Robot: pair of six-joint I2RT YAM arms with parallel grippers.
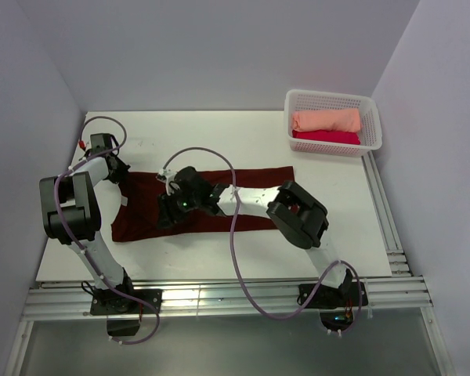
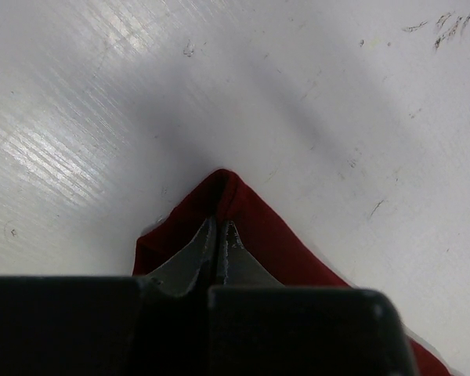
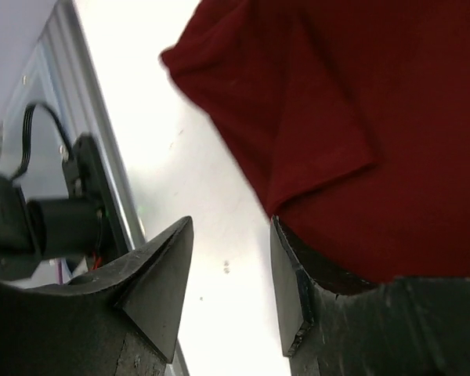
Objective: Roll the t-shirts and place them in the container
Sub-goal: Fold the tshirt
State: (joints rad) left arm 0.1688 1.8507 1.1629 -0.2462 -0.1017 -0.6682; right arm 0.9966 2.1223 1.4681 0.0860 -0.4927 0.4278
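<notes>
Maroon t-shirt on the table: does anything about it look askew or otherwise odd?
Nothing damaged. The maroon t-shirt lies folded in a long strip, slightly slanted on the table. Its far left corner rises in a peak where the left end effector pinches it; the right end effector is open.

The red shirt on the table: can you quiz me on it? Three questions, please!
1. True or false: the maroon t-shirt lies inside the basket.
2. Fill in: the right hand has its fingers ___.
3. Which one is pinching a corner of the maroon t-shirt? A: the left hand. B: the right hand. C: neither.

Key: 1 false, it lies spread on the table. 2 open. 3 A.
</notes>
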